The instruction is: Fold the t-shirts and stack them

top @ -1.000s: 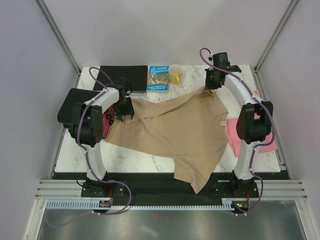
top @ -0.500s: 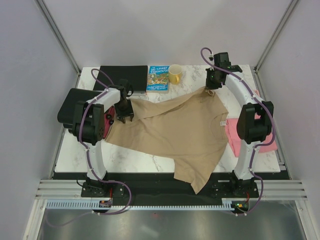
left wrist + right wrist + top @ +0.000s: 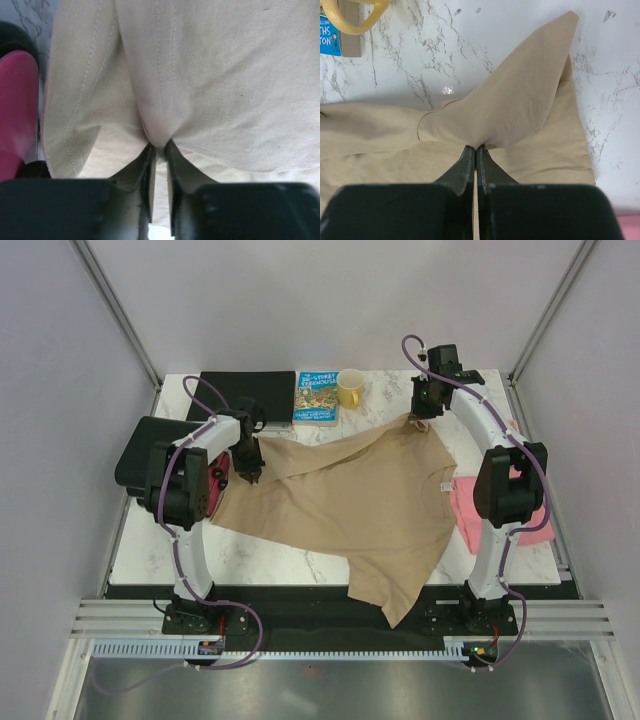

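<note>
Far centre of the table (image 3: 270,568): blue book (image 3: 316,398), on whose cover I read "TREEHOUSE" from above. Right wrist view, top left: the same cover's corner, where I make out only "THS" and "TON".

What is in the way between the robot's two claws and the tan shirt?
Nothing visible. The left gripper and the right gripper each pinch a fold of the tan t-shirt directly between their fingertips.
</note>
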Controlling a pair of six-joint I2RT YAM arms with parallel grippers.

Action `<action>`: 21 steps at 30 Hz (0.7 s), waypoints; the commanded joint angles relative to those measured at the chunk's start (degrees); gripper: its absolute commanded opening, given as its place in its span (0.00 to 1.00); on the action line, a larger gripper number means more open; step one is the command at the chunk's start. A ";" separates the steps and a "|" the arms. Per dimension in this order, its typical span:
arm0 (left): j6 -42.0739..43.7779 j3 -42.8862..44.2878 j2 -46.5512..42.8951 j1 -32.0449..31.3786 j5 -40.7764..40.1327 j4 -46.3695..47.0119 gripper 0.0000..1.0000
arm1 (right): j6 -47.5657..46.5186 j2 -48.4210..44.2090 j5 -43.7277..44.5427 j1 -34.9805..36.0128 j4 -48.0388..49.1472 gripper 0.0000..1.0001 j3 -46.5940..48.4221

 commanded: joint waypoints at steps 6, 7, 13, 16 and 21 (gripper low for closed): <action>1.81 1.73 -1.59 0.19 1.00 -0.09 0.03 | 0.55 -0.89 -0.66 -0.50 1.17 0.00 1.58; 1.90 1.82 -1.68 0.19 1.09 -0.18 0.02 | 0.47 -0.80 -0.66 -0.58 1.09 0.00 1.58; 1.81 3.49 -4.58 0.19 2.40 -0.62 0.02 | 0.38 -0.89 -0.39 -0.67 1.17 0.00 1.58; 0.59 4.10 -8.35 0.19 2.76 -0.88 0.02 | 0.20 -1.50 0.31 -1.20 1.26 0.00 0.79; -3.89 7.53 -13.89 0.63 0.74 -0.97 0.02 | 0.64 -3.88 -0.57 -2.78 1.97 0.00 -0.27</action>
